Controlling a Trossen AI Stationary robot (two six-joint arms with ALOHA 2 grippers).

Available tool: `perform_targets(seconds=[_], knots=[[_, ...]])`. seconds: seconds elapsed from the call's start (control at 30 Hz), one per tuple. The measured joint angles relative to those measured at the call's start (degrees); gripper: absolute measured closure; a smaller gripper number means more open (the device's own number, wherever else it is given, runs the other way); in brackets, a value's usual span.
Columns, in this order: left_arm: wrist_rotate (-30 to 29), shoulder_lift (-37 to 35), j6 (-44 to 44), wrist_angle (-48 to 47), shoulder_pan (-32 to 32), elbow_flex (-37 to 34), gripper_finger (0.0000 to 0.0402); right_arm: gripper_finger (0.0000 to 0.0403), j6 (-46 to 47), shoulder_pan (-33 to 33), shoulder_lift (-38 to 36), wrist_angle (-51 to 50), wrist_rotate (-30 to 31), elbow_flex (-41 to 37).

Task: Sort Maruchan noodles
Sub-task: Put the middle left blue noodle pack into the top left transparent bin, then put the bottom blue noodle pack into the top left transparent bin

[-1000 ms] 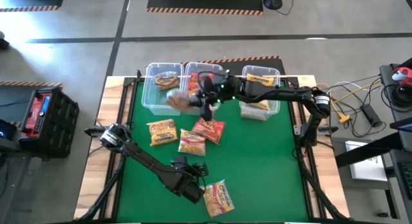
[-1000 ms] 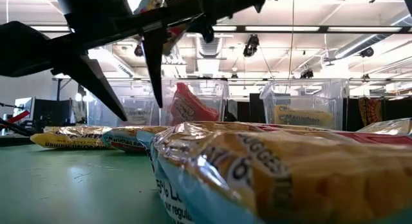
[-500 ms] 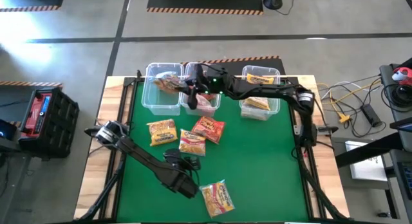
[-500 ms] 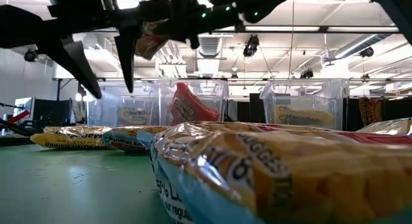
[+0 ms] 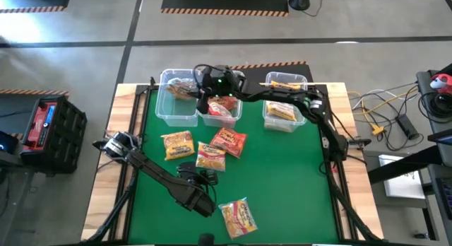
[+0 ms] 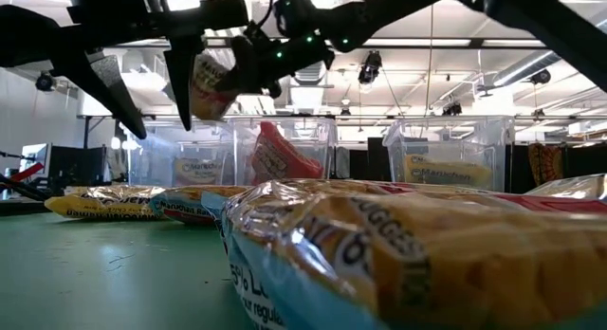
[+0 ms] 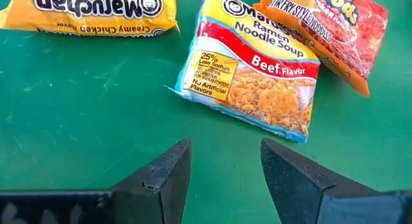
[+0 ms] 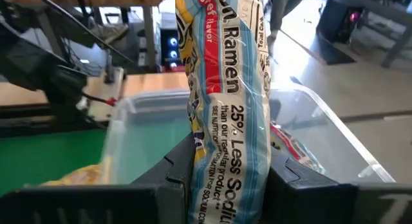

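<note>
From the high view, 3 clear bins sit in a row at the far edge of the desk (image 5: pixel 282 196). The left bin (image 5: pixel 169 110) holds a packet, the middle bin (image 5: pixel 220 117) holds a red one, and the right bin (image 5: pixel 295 122) holds 2 yellow ones. The right claw (image 5: pixel 200 89) hangs over the gap between the left and middle bins. Still loose on the green mat: a yellow packet (image 5: pixel 177 145), a beef packet (image 5: pixel 210 157), an orange-red packet (image 5: pixel 229 141), and 1 more near the front edge (image 5: pixel 240 216). So 4 are left to sort, by my count. The left claw (image 5: pixel 200 201) sits low near the front.

Down at the low view, the carried packet (image 6: pixel 209 86) dangles high above the bins, not yet dropped. The front-edge packet (image 6: pixel 417 264) fills the foreground.

The left wrist view shows the left claw (image 7: pixel 222 169) with fingers apart and nothing between them, hovering just short of the beef packet (image 7: pixel 257 82); the yellow packet (image 7: pixel 90 8) and the orange-red packet (image 7: pixel 335 21) lie beyond it.

The right wrist view has the right claw (image 8: pixel 222 179) clamped on the carried packet (image 8: pixel 225 89), a beef-flavour one hanging on edge, with a clear bin (image 8: pixel 129 130) below. Judging by this, roughly half the job is done.
</note>
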Motion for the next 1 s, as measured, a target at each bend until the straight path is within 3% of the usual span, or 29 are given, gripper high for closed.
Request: perform_targets(seconds=[0.37, 0.5, 1.0], knots=[[-0.08, 0.00, -0.26, 1.45, -0.01, -0.02, 0.0232, 0.0310, -1.45, -1.38, 8.52, -16.14, 0.61, 16.11], [-0.12, 0.00, -0.26, 1.88, -0.02, -0.02, 0.0232, 0.0308, -1.21, -1.80, 10.28, -19.39, 4.28, 20.40], [-0.10, 0.00, -0.24, 5.12, -0.01, -0.02, 0.0232, 0.0242, 1.40, -2.59, 8.82, -26.75, 5.98, 21.99]])
